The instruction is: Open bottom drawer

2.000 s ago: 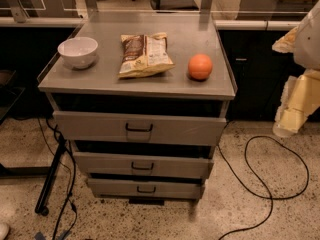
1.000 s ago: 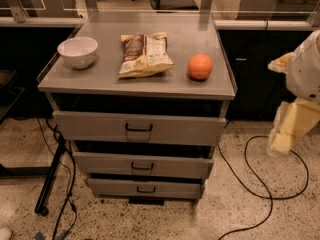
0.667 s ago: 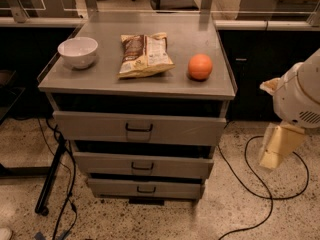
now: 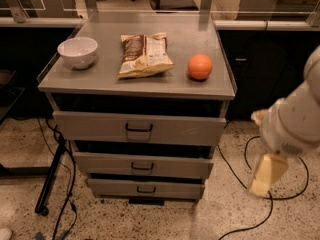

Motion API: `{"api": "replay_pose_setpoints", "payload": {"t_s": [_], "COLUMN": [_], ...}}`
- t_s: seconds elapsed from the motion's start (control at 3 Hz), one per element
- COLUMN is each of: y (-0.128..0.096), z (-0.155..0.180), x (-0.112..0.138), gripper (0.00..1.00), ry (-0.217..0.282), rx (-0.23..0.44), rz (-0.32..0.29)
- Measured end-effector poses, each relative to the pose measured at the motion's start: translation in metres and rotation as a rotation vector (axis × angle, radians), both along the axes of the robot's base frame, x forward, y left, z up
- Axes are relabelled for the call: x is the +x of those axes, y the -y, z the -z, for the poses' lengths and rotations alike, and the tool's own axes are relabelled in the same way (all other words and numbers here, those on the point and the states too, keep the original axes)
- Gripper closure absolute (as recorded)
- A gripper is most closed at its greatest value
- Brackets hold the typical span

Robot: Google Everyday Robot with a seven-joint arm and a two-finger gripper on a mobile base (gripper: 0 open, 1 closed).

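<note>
The bottom drawer is the lowest and narrowest of three grey metal fronts in the cabinet, with a small dark wire handle at its centre. It sits pushed in about level with the drawers above. My gripper hangs at the right of the cabinet, pale yellow and pointing down over the floor. It is well to the right of the bottom drawer and about level with the middle drawer. It touches nothing.
On the cabinet top stand a white bowl, a chip bag and an orange. The top drawer is the widest. Black cables lie on the speckled floor at the right; a black stand leg is at the left.
My arm and gripper have moved down and leftward, from beside the cabinet top to low beside the drawers. The drawers and the things on top have not moved.
</note>
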State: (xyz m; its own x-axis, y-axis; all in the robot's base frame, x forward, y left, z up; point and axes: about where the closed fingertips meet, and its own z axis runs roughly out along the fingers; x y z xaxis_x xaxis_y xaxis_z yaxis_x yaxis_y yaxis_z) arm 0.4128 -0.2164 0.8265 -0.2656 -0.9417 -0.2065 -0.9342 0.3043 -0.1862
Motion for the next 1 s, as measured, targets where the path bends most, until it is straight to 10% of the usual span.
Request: {"api": "replay_pose_setpoints", "payload": {"t_s": [1.0], "y": [-0.001], "z": [0.102], "x": [-0.021], "gripper": [0.00], "ry": [-0.115], "rx": [0.002], "rz": [0.028]}}
